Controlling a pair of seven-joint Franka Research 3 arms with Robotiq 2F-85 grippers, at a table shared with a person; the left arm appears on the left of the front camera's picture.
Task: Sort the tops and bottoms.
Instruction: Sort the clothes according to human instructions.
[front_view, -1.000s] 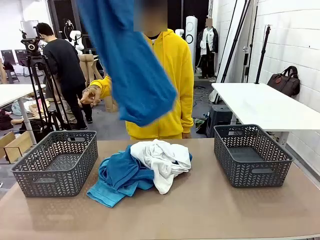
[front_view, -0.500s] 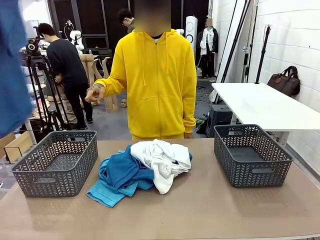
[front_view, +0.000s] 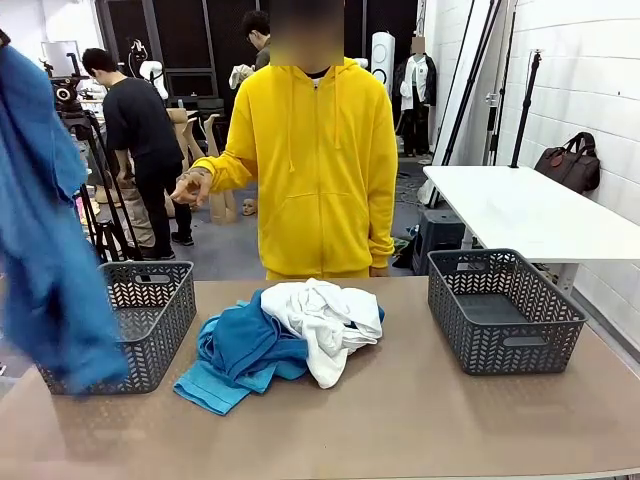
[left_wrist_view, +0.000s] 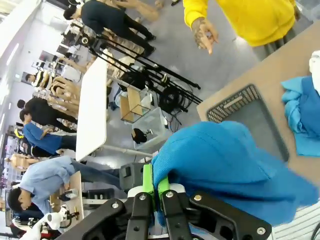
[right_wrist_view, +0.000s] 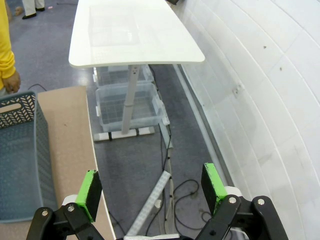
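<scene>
The royal blue garment (front_view: 50, 260) hung at the left basket (front_view: 150, 272), pinched between the closed pads of the left gripper (left_wrist_view: 156, 181) and not yet dropped in. Both that basket and the right basket (front_view: 505, 262) looked empty, while a white garment (front_view: 325, 312) and a turquoise garment (front_view: 212, 388) lay heaped on the table (front_view: 420, 420) between them, so most of the sorting remained. The right gripper (right_wrist_view: 152, 186) stood wide open, holding nothing, out past the table's edge.

The left gripper (left_wrist_view: 156, 183) is pinched tight, its green pads (left_wrist_view: 148, 179) pressed together on a fold of the blue garment (left_wrist_view: 225, 160). It is held high near the left end of the bench (left_wrist_view: 280, 65), pointing outward and slanting down. The right gripper (right_wrist_view: 151, 185) hangs with jaws spread wide and nothing between them, just off the bench's right edge, aimed at the floor.
</scene>
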